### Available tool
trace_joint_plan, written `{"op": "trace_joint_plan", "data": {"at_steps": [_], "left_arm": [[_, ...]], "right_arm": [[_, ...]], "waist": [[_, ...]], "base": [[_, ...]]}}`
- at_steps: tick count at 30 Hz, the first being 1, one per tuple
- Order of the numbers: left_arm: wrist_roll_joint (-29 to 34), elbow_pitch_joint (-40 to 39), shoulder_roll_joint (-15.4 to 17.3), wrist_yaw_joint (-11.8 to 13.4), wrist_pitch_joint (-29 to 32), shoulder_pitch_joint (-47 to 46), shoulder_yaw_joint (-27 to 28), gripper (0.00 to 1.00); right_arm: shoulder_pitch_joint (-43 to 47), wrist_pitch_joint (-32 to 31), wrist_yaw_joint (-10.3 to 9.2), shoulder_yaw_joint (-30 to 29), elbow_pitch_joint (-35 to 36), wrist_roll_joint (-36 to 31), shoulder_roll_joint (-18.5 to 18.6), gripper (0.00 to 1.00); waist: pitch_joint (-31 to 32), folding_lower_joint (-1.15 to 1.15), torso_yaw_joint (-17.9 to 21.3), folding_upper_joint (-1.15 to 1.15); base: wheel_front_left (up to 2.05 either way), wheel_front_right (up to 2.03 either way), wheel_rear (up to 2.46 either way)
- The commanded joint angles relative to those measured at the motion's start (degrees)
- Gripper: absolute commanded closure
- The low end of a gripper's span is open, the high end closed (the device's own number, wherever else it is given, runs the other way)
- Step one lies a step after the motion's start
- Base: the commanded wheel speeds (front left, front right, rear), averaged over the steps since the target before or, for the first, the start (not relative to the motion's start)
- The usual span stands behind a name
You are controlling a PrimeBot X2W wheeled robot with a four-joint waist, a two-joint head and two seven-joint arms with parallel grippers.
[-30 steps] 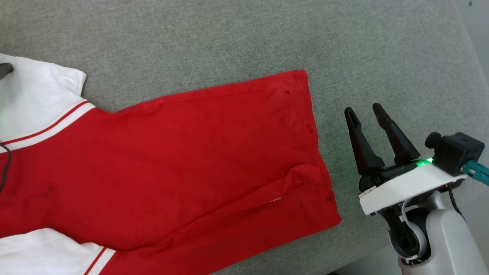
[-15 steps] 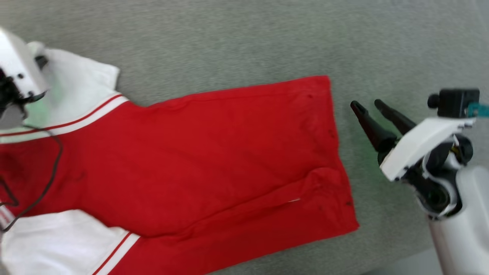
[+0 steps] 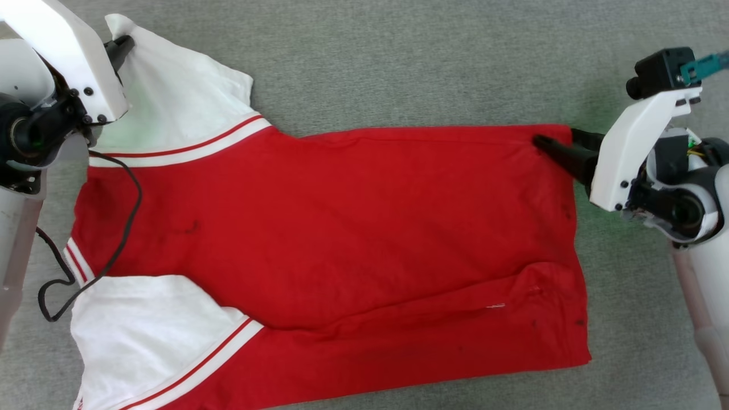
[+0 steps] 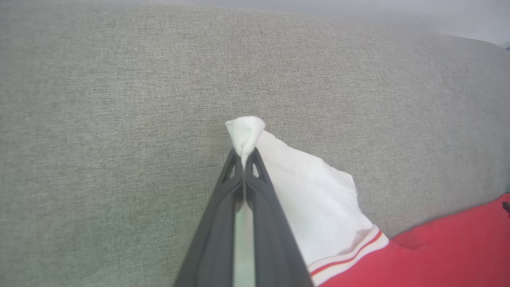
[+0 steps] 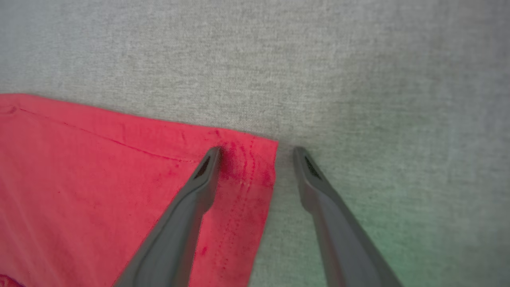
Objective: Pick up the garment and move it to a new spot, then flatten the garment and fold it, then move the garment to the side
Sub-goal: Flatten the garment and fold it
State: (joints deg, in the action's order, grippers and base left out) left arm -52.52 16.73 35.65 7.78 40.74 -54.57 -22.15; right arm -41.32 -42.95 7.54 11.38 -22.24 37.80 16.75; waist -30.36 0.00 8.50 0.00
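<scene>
Now right claw [image 5: 257, 150] has reached garment [image 3: 342, 228], perhaps touching.

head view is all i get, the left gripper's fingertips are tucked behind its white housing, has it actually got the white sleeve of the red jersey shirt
Observer: Yes. In the left wrist view the left gripper is shut on the corner of the white sleeve of the bright red jersey-style shirt. A small tuft of white cloth pokes out past the tips.
Operator: and the right one, closed on the hem yet
Observer: No. The right wrist view shows the right gripper open and straddling the hem corner. One finger is over the red cloth, and the other finger is over the grey woven surface beside it.
</scene>
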Motion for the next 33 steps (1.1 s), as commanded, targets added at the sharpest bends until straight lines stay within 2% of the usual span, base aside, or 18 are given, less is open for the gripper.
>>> {"op": "trace_joint_plan", "data": {"at_steps": [1, 5, 10, 20, 29, 33], "left_arm": [[0.1, 0.0, 0.1, -0.2, -0.3, -0.2, 0.0, 1.0], [-0.3, 0.7, -0.2, -0.7, -1.3, 0.8, 0.2, 1.0], [-0.9, 0.9, -0.4, -1.5, -4.7, 2.7, 1.5, 1.0], [-3.7, -2.4, 0.1, -2.3, -11.9, 13.2, 5.2, 1.0], [-7.3, -11.3, -0.9, 0.9, -18.7, 33.8, 8.7, 1.0], [-8.4, -14.4, -1.5, 2.2, -19.8, 42.6, 8.8, 1.0]], "right_arm": [[2.6, -1.8, -0.1, 1.8, -2.7, -0.2, -1.1, 1.0], [0.6, -4.3, -0.07, 1.9, -2.2, -1.5, -0.6, 1.0], [-1.9, -0.7, -0.07, -0.2, 1.8, -3.2, 0.9, 1.0], [4.9, 3.4, -0.08, -3.6, 7.2, -4.6, 2.0, 1.0], [18.2, 5.7, -0.08, -5.6, 10.6, -4.6, 0.1, 1.0], [23.9, 6.1, -0.07, -7.9, 10.4, -3.8, -1.3, 1.0]], "waist": [[0.0, 0.0, -0.3, 0.0], [0.5, 0.0, -0.9, 0.0], [2.8, 0.0, -1.5, 0.0], [11.0, 0.0, -3.3, 0.0], [18.6, 0.0, -4.3, 0.0], [20.5, 0.0, -4.7, 0.0]], "base": [[0.0, 0.0, 0.0], [0.0, 0.0, 0.0], [0.0, 0.0, 0.0], [0.0, 0.0, 0.0], [0.0, 0.0, 0.0], [0.0, 0.0, 0.0]]}}
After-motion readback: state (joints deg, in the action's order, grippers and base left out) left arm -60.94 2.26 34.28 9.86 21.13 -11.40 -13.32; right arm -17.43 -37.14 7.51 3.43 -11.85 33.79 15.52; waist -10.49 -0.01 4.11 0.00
